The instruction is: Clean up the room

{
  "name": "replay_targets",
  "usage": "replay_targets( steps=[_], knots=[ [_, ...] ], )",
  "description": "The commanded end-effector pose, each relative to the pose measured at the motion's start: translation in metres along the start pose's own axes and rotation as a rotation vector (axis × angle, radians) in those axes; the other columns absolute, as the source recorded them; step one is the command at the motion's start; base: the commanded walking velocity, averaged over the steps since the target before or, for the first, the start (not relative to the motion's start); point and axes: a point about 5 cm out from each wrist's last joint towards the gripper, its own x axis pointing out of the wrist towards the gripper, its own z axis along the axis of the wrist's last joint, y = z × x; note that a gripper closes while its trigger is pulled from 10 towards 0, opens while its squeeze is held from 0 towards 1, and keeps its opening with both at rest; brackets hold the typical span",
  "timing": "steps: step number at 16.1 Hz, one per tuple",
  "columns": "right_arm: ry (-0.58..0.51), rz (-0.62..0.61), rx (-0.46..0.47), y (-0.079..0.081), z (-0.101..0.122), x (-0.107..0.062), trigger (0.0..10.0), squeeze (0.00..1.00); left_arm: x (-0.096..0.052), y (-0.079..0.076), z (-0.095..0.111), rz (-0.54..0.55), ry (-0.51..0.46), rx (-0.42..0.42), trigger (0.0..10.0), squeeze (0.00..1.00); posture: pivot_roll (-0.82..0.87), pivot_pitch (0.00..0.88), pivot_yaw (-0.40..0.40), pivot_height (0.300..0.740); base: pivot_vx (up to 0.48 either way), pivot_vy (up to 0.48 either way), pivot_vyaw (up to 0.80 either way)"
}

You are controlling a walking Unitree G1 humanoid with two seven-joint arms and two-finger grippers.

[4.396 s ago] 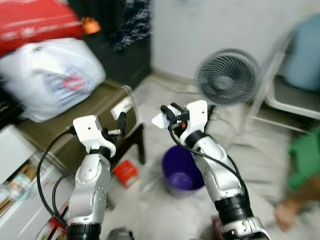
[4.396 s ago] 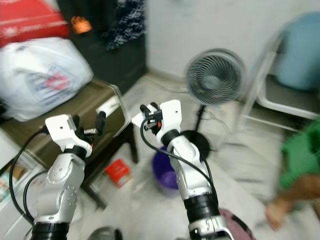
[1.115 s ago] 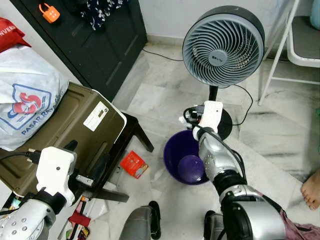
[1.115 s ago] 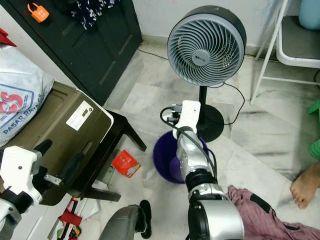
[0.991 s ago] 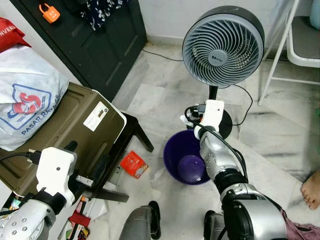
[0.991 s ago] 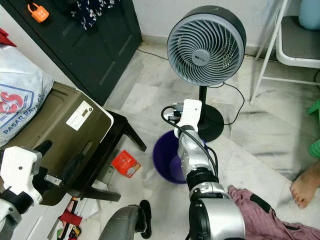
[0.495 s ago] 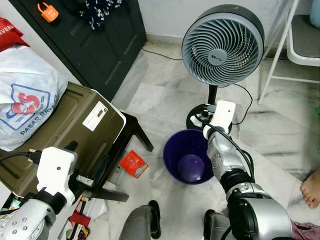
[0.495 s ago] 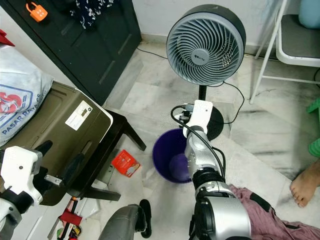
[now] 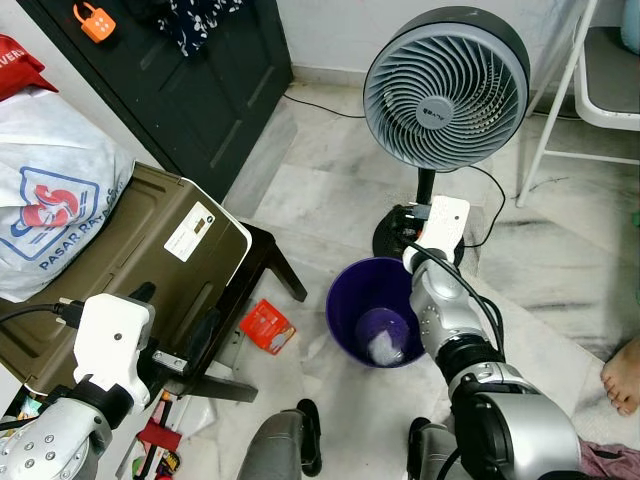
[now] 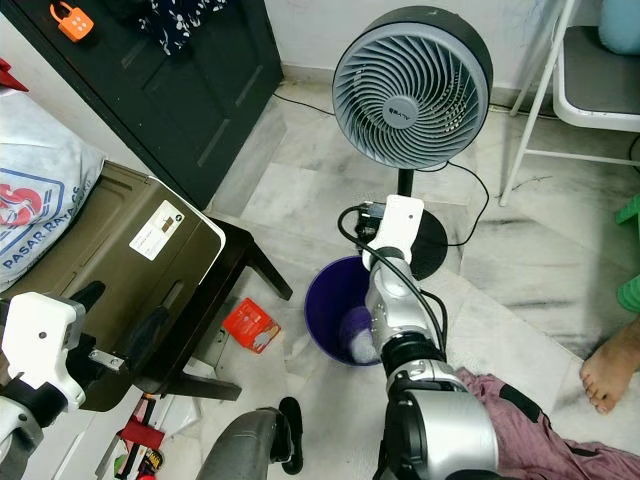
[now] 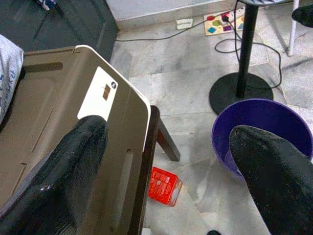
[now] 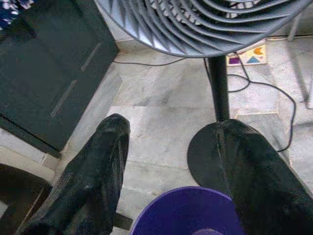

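Note:
A purple bin stands on the marble floor in front of the fan's base, with a white crumpled wad lying inside it. My right gripper hovers just past the bin's far rim, over the fan base, open and holding nothing. In the right wrist view its two fingers spread wide above the bin's rim. A red packet lies on the floor left of the bin. My left gripper hangs open at the lower left beside the olive case, and its wrist view takes in the red packet.
A grey standing fan rises behind the bin, its cord trailing right. An olive case rests on a dark stool with a white shopping bag on it. A black door, white chair, person's foot and maroon cloth surround me.
The white wad that my right gripper held earlier now lies in the bin. That gripper remains near the fan base. The left arm is still.

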Motion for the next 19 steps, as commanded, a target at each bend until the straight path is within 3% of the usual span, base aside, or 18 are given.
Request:
replay_targets(
  steps=[1,5,7,9,11,14,17,19],
  knots=[
    [0.001,0.03,0.01,0.012,-0.003,-0.002,10.0,1.0,-0.002,0.001,-0.001,0.017,0.015,0.008,10.0,0.0,0.29,0.277,0.215,0.74,0.0,0.0,0.0],
    [-0.014,0.129,-0.003,0.037,-0.005,-0.007,10.0,1.0,0.007,0.001,0.0,0.029,-0.015,0.002,10.0,0.0,0.26,0.252,0.193,0.74,0.0,0.0,0.0],
    [-0.023,0.208,-0.019,0.055,-0.009,-0.018,10.0,1.0,0.02,-0.004,0.003,0.031,-0.057,-0.024,10.0,0.0,0.22,0.219,0.164,0.74,0.0,0.0,0.0],
    [-0.05,0.264,-0.04,0.061,-0.008,-0.027,10.0,1.0,0.033,-0.01,0.008,0.027,-0.108,-0.075,10.0,0.0,0.18,0.187,0.136,0.74,0.0,0.0,0.0],
    [-0.075,0.279,-0.052,0.053,-0.002,-0.032,10.0,1.0,0.055,-0.016,0.017,0.04,-0.182,-0.107,10.0,0.0,0.12,0.137,0.097,0.74,0.0,0.0,0.0],
    [-0.09,0.277,-0.101,0.031,0.002,-0.044,10.0,1.0,0.076,-0.009,0.024,0.136,-0.247,-0.103,10.0,0.0,0.07,0.068,0.057,0.74,0.0,0.0,0.0],
    [-0.095,0.287,-0.162,0.012,0.004,-0.054,10.0,1.0,0.093,-0.003,0.015,0.234,-0.224,-0.141,10.0,0.0,0.03,0.0,0.029,0.74,0.0,0.0,0.0],
    [-0.111,0.308,-0.171,0.01,0.012,-0.054,10.0,1.0,0.102,-0.003,0.013,0.264,-0.231,-0.151,10.0,0.0,0.02,0.0,0.016,0.74,0.0,0.0,0.0]
  ],
)
